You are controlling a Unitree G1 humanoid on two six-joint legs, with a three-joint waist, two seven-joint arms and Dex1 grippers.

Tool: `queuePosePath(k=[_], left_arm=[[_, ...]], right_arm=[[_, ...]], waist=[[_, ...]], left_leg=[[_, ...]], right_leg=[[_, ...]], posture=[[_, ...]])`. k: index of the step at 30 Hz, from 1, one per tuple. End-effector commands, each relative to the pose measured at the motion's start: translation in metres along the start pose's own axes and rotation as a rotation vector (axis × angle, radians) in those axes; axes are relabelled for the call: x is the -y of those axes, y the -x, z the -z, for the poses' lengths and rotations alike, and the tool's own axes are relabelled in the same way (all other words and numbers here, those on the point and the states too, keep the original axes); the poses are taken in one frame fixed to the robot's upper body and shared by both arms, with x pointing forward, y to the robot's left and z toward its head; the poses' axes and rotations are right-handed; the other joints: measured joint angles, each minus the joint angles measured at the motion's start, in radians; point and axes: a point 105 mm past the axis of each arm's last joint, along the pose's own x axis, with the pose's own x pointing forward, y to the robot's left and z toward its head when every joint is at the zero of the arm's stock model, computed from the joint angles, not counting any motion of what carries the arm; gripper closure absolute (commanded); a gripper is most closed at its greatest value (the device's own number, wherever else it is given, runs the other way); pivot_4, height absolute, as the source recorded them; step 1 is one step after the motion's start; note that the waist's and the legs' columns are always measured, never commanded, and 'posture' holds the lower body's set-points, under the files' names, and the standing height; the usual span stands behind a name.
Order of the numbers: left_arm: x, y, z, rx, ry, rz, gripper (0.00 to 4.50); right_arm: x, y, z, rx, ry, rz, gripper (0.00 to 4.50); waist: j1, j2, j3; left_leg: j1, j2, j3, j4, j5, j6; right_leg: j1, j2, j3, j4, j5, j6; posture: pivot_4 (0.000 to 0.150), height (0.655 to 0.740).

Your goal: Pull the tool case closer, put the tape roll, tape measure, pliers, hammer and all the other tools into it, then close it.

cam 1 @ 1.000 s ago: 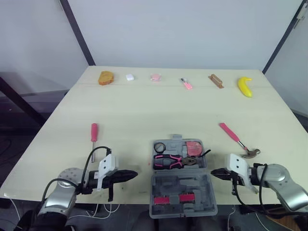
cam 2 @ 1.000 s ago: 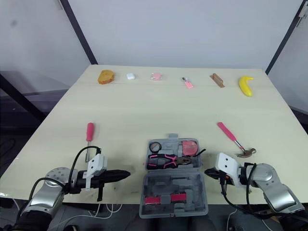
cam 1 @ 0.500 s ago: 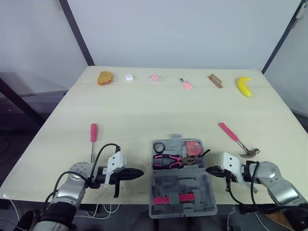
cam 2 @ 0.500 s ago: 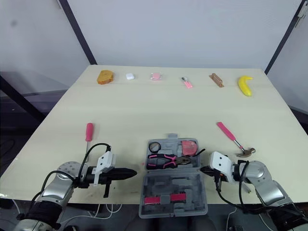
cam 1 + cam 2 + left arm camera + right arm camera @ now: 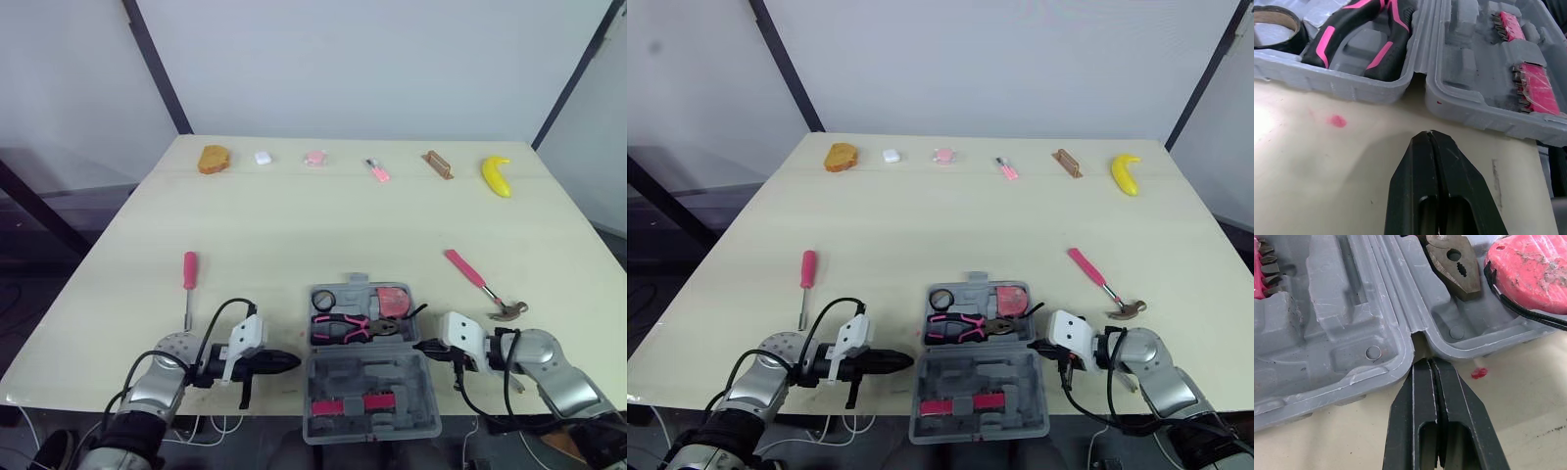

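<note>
The grey tool case [image 5: 370, 364] lay open at the near edge of the table [image 5: 294, 225], roughly midway between the robot's two arms. In the case's far half I could see the tape roll [image 5: 325, 300], the pink-and-black pliers [image 5: 345, 327] and the red tape measure [image 5: 396, 301]. The near half held pink bit strips [image 5: 364, 405]. The left gripper [image 5: 1429, 132] lay low over the tabletop with its two black fingers pressed together. It pointed at the notch where the case's halves join on the left side, and its tip was just short of the plastic. The right gripper [image 5: 1429, 360] came in from the opposite side, its fingers likewise closed on nothing, with its tip right at the hinge notch on the case's right side. The pink-handled hammer [image 5: 485, 285] lay on the table out beyond the right gripper. A red-handled screwdriver [image 5: 190, 275] lay on the left, well clear of the case.
</note>
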Motion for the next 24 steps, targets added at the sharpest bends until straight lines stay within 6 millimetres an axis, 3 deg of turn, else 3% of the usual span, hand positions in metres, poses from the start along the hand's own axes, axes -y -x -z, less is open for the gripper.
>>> queuePosePath(k=[1, 8, 17, 24], left_arm=[[0.0, -0.003, -0.002, -0.002, -0.021, 0.005, 4.46], [-0.004, -0.012, -0.001, -0.007, -0.04, -0.004, 4.46], [-0.008, -0.028, -0.018, 0.043, -0.05, -0.003, 4.46], [-0.012, -0.028, -0.02, 0.048, -0.045, -0.025, 4.46]], right_arm=[[-0.002, -0.002, -0.007, 0.029, 0.025, -0.004, 4.5], [-0.002, -0.003, -0.006, 0.021, 0.035, -0.002, 4.5], [-0.003, -0.004, -0.009, 0.028, 0.035, 0.0, 4.5], [0.0, -0.005, -0.014, 0.043, 0.034, 0.002, 4.5]], waist=[[-0.001, 0.0, 0.0], [0.0, 0.0, 0.0], [-0.001, 0.0, 0.0], [0.0, 0.0, 0.0]], left_leg=[[0.0, 0.0, 0.0, 0.0, 0.0, 0.0], [0.0, 0.0, 0.0, 0.0, 0.0, 0.0], [0.0, 0.0, 0.0, 0.001, 0.0, 0.0], [0.0, 0.0, 0.0, 0.001, 0.0, 0.0]], right_leg=[[0.0, 0.0, 0.0, 0.0, 0.0, 0.0], [0.0, 0.0, 0.0, 0.001, 0.0, 0.0], [0.0, 0.0, 0.0, 0.001, 0.0, 0.0], [0.0, 0.0, 0.0, 0.001, 0.0, 0.0]], posture=[[0.15, 0.74], [0.15, 0.74], [0.15, 0.74], [0.15, 0.74]])
